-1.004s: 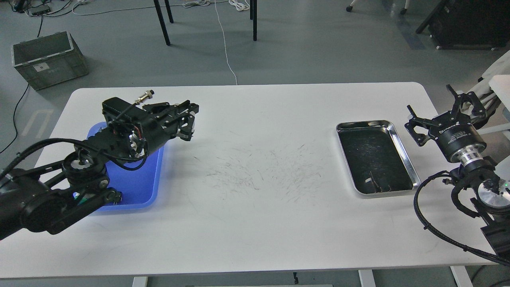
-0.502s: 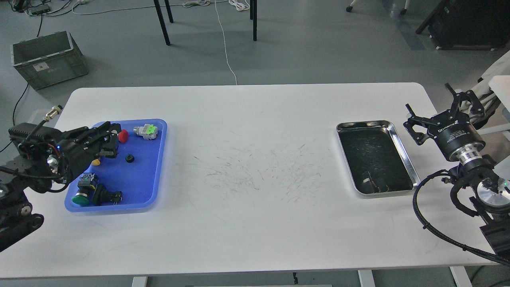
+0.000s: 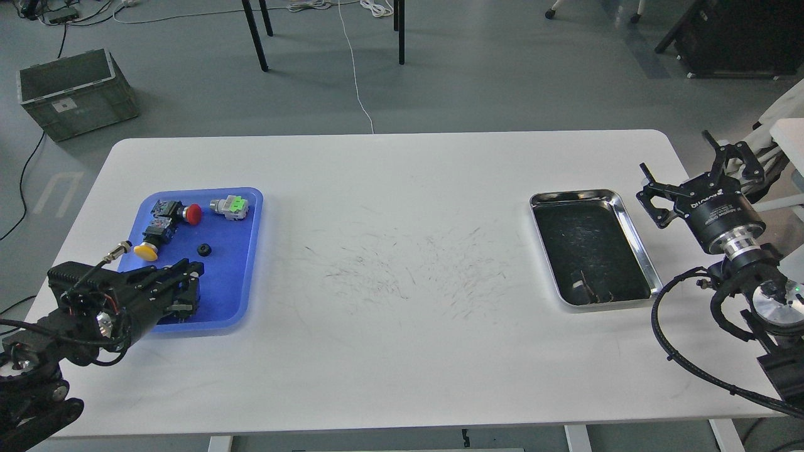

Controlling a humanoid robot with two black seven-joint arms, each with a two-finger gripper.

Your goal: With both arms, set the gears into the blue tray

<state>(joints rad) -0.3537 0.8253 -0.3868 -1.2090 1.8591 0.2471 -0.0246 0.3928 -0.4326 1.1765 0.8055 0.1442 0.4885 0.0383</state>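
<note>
The blue tray (image 3: 232, 282) lies on the left of the white table. One small black gear (image 3: 203, 249) rests in its middle. My left gripper (image 3: 190, 287) hovers over the tray's near-left corner, below the gear. Its fingers stand apart and I see nothing between them. It hides that corner of the tray. Far to the right, my right gripper (image 3: 683, 164) sits beyond the table's right edge. It is wide open and empty, pointing up and away.
In the tray are also a red-capped switch (image 3: 183, 212), a yellow-capped switch (image 3: 149, 246) and a green-and-silver switch (image 3: 230, 206). A steel tray (image 3: 568, 196) with a black liner lies at the right. The scuffed table (image 3: 408, 270) spans between the trays.
My left arm has swung back from beyond the tray's far right side to its near-left corner, uncovering the gear and switches. The right arm has barely moved.
</note>
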